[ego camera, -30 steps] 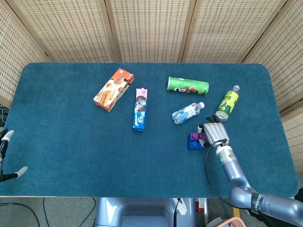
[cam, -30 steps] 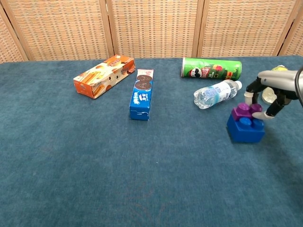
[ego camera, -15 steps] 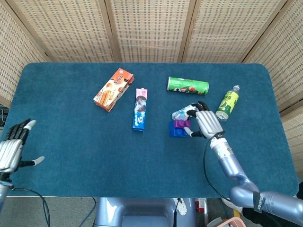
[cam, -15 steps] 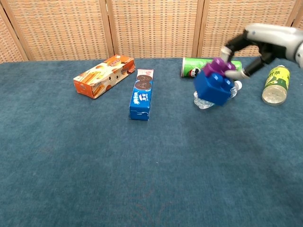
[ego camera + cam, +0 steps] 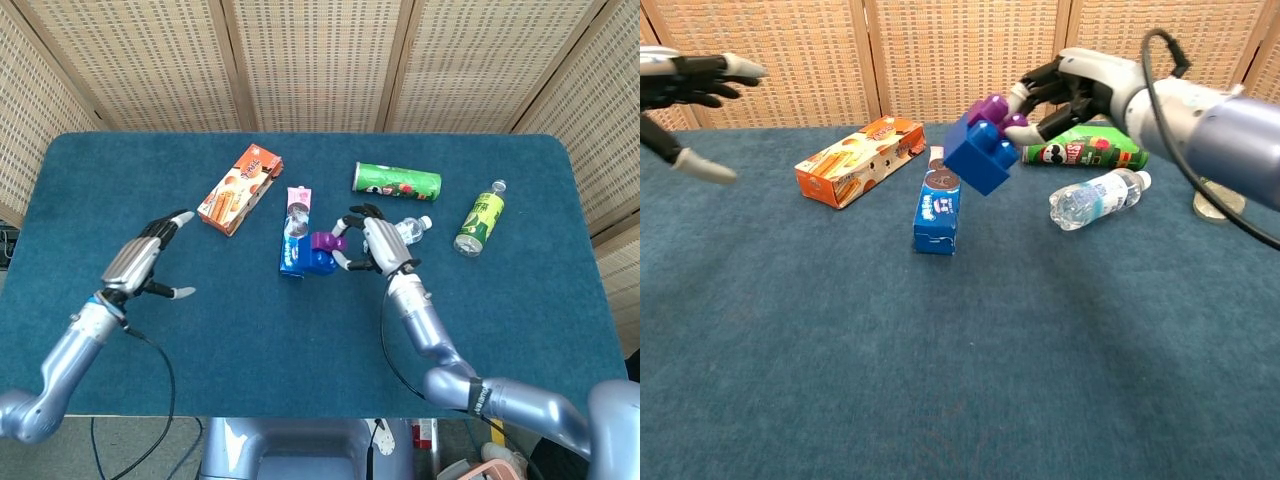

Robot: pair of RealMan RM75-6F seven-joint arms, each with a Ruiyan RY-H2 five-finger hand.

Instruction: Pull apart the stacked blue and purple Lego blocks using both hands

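Observation:
My right hand (image 5: 375, 243) (image 5: 1072, 88) pinches the purple block (image 5: 322, 241) (image 5: 990, 108), which is still stuck on top of the larger blue block (image 5: 318, 262) (image 5: 980, 156). The stacked pair hangs tilted in the air above the table's middle, over the near end of the blue biscuit pack. My left hand (image 5: 143, 262) (image 5: 685, 88) is raised at the left with its fingers spread and nothing in it, well apart from the blocks.
On the blue table (image 5: 200, 340) lie an orange biscuit box (image 5: 239, 188) (image 5: 860, 160), a blue biscuit pack (image 5: 296, 225) (image 5: 940, 203), a green crisp can (image 5: 397, 181) (image 5: 1090, 152), a small water bottle (image 5: 410, 230) (image 5: 1098, 198) and, at the right, a green drink bottle (image 5: 480, 219).
My right hand has carried the stacked blocks up and to the left, toward the table's middle. My left hand has moved from the left edge and come in over the table.

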